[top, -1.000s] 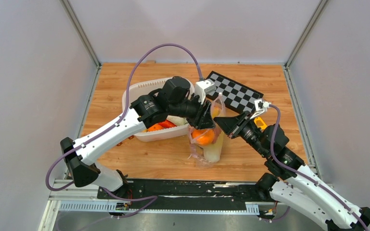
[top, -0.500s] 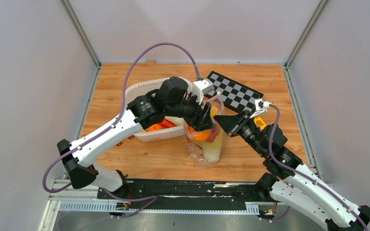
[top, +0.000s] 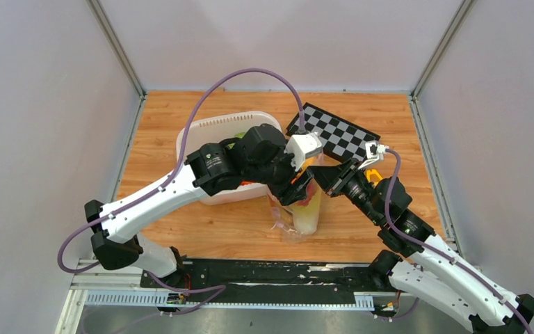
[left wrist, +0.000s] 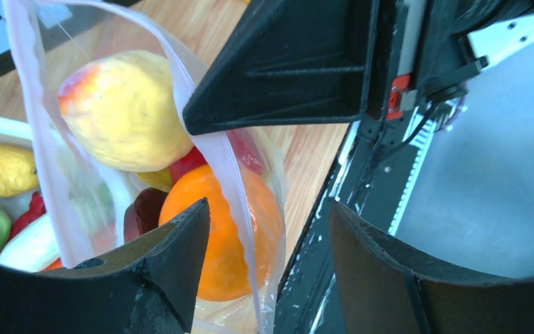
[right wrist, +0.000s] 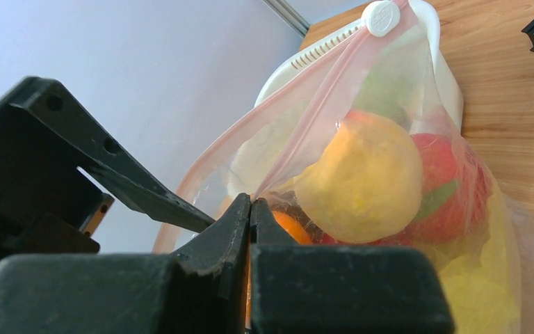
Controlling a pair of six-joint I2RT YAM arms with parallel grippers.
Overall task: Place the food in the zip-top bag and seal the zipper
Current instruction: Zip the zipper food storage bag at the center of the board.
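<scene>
- Left wrist: left gripper (left wrist: 270, 219) stood wide, holding nothing; orange (left wrist: 219, 252) was partly hidden behind its finger.
- Right wrist: right gripper (right wrist: 250, 207) was clamped on the zip-top bag (right wrist: 473, 278) rim; the bag's bottom was cut off.

The zip-top bag (top: 306, 217) stands mid-table, stuffed with fruit (left wrist: 122, 115). Its mouth is open, but the right gripper (right wrist: 250, 207) pinches one edge and the left gripper (left wrist: 268, 219), jaws apart, hangs right over it. The white basket (top: 207, 124) blocks the left side. Bare table (top: 215, 224) lies on the near side.
</scene>
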